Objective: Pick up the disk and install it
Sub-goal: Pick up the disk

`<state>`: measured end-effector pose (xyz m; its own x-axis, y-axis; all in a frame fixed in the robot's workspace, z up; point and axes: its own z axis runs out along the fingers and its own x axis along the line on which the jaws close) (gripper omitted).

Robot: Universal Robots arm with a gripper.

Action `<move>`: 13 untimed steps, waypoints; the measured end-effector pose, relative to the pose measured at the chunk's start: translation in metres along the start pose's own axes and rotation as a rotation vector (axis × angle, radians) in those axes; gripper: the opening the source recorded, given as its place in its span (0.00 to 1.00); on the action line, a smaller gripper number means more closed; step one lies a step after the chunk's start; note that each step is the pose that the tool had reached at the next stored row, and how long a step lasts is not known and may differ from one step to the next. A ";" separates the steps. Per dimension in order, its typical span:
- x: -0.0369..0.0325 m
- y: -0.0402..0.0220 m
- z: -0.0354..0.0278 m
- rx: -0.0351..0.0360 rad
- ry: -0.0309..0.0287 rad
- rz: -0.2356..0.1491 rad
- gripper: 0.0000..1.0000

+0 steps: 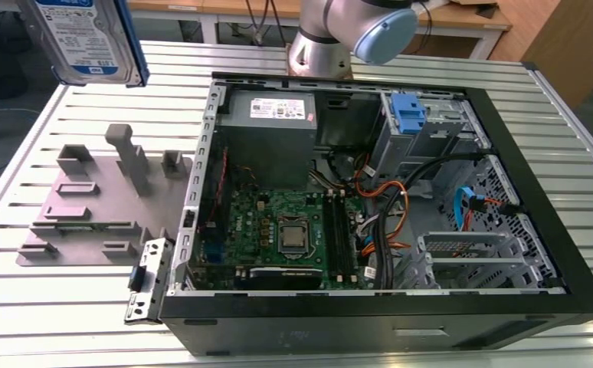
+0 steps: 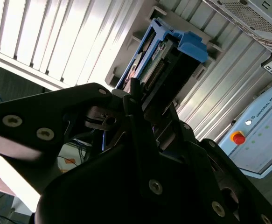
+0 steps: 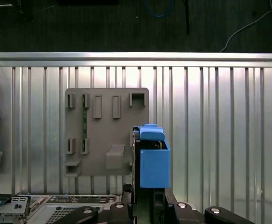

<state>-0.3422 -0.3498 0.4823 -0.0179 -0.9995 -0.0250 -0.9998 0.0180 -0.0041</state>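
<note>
The pick-up half of the job looks done: the claw (image 3: 149,205) is clenched on the disk (image 1: 90,38), which hangs in the air well above the ribbed surface (image 1: 572,100), over the grey holder plate (image 1: 92,207) and off to the exterior view's left of the open computer case (image 1: 542,199). The install itself is not yet done. By my reading it calls for carrying the disk across to the drive cage (image 1: 445,126) beside the bare blue bracket (image 1: 407,115), with its blue rails squared to the slot so they do not snag the loose cables (image 1: 399,199).
</note>
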 end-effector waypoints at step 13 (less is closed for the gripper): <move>-0.0003 -0.0164 0.0001 0.0000 0.0000 0.000 0.35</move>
<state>-0.3258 -0.3498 0.4823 -0.0178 -0.9995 -0.0250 -0.9998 0.0179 -0.0041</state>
